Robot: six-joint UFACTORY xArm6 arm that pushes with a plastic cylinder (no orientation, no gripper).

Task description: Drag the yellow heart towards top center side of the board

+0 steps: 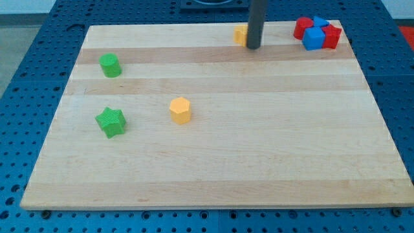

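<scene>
A yellow block (240, 35), partly hidden behind the rod so its shape is unclear, sits near the board's top edge, a little right of center. My tip (253, 46) touches or nearly touches its right side. A second yellow block (180, 110), hexagon-like, lies left of center in the middle of the board, far from the tip.
A green cylinder-like block (110, 65) sits at the upper left and a green star (111, 122) below it. A cluster of red (303, 28) and blue (314, 39) blocks sits at the top right corner. The wooden board (259, 149) lies on a blue surface.
</scene>
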